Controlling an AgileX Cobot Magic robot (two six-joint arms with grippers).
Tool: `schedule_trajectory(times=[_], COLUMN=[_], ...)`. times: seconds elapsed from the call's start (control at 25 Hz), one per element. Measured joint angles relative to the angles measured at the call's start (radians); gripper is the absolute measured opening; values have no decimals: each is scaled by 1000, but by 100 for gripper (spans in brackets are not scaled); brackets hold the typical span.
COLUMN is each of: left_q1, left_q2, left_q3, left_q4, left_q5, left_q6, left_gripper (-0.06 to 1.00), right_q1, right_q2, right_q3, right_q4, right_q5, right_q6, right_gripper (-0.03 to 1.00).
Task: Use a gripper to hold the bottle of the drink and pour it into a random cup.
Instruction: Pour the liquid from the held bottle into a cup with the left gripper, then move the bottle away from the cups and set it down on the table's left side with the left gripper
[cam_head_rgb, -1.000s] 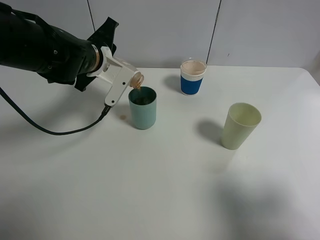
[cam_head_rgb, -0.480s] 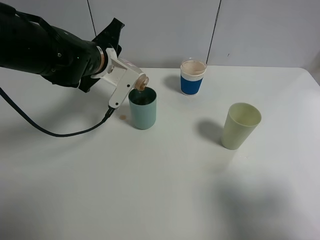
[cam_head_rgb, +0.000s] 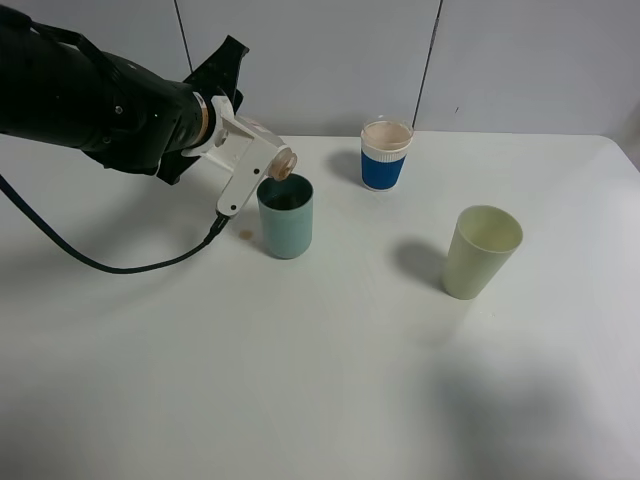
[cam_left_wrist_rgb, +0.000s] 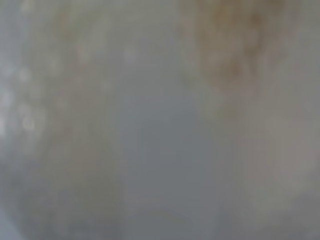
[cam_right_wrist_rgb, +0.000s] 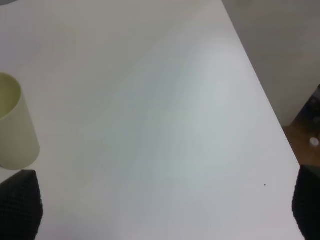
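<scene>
My left gripper (cam_head_rgb: 252, 156) is shut on the bottle (cam_head_rgb: 279, 164) and holds it tilted. The bottle's open mouth is right above the rim of the teal-green cup (cam_head_rgb: 286, 222), which stands upright on the white table (cam_head_rgb: 300, 380). A little brown drink shows at the bottle's neck. The left wrist view is a grey blur with a brownish tinge, too close to make out. My right gripper (cam_right_wrist_rgb: 162, 207) is open and empty, with its dark fingertips (cam_right_wrist_rgb: 20, 202) wide apart above the table. It is out of the exterior view.
A blue-banded white cup (cam_head_rgb: 385, 155) stands at the back. A pale yellow-green cup (cam_head_rgb: 482, 250) stands to the right and shows in the right wrist view (cam_right_wrist_rgb: 12, 127). A small brown spot (cam_head_rgb: 245, 235) lies left of the teal cup. A black cable (cam_head_rgb: 120, 265) trails over the table.
My left wrist turned a little and the bottle's mouth shifted slightly right over the teal cup. In the last half second nothing moved.
</scene>
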Motion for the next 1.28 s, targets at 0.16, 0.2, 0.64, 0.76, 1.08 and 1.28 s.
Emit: schedule_trajectory(times=[0.16, 0.2, 0.64, 0.76, 1.08, 1.28], left_q1=[0, 0, 0, 0, 4, 48], left_q2=[0, 0, 0, 0, 0, 0], left_q3=[0, 0, 0, 0, 0, 0], left_q4=[0, 0, 1, 1, -95, -292], left_q5=[0, 0, -13, -28, -68, -154], left_q6=[0, 0, -260, -367, -544, -540], left_gripper=[32, 32, 32, 32, 32, 32], right_q1=[0, 0, 0, 0, 0, 0], right_q2=[0, 0, 0, 0, 0, 0], right_q3=[0, 0, 0, 0, 0, 0], right_q4=[0, 0, 0, 0, 0, 0], right_q5=[0, 0, 0, 0, 0, 0], right_q6=[0, 0, 0, 0, 0, 0], right_gripper=[100, 100, 100, 100, 100, 100])
